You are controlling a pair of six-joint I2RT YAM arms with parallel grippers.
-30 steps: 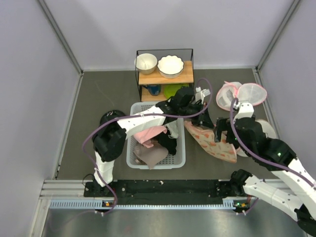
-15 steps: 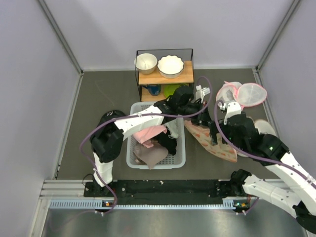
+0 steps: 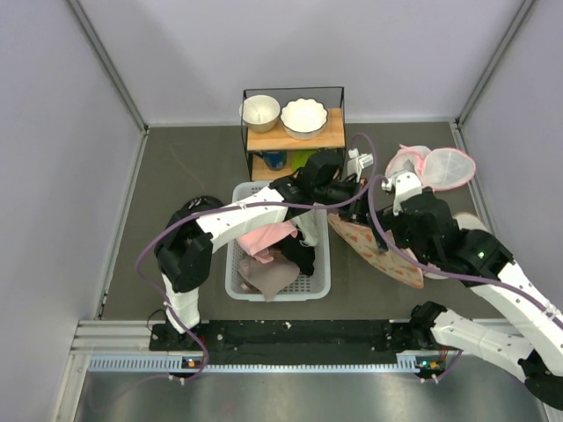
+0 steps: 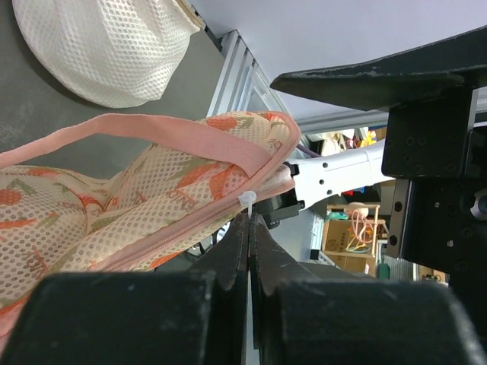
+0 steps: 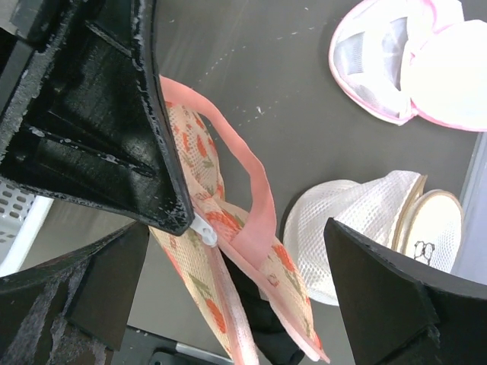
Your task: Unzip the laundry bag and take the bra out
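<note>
The laundry bag [image 3: 380,253], cream with an orange floral print and pink trim, hangs lifted between the two arms right of the basket. My left gripper [image 3: 350,200] is shut on its white zipper pull [image 4: 247,201], also seen in the right wrist view [image 5: 202,228]. The bag [image 5: 202,301] gapes open along the zipper, and black fabric, the bra [image 5: 271,324], shows inside the opening. My right gripper [image 5: 236,228] is open wide, with a finger on either side of the bag's upper edge, touching nothing. In the left wrist view the bag [image 4: 114,213] lies just above my shut left gripper [image 4: 249,217].
A white basket [image 3: 321,281] holding pink and beige cloths stands left of the bag. A wire shelf [image 3: 295,132] with two bowls is behind it. Pink-rimmed mesh domes [image 3: 433,167] lie at the back right. A white mesh dome [image 5: 358,220] and a beige pad [image 5: 434,228] lie beside the bag.
My right gripper has turned nearly in place, still open around the bag's upper edge. My left gripper has kept its hold on the zipper pull, nearly in place.
</note>
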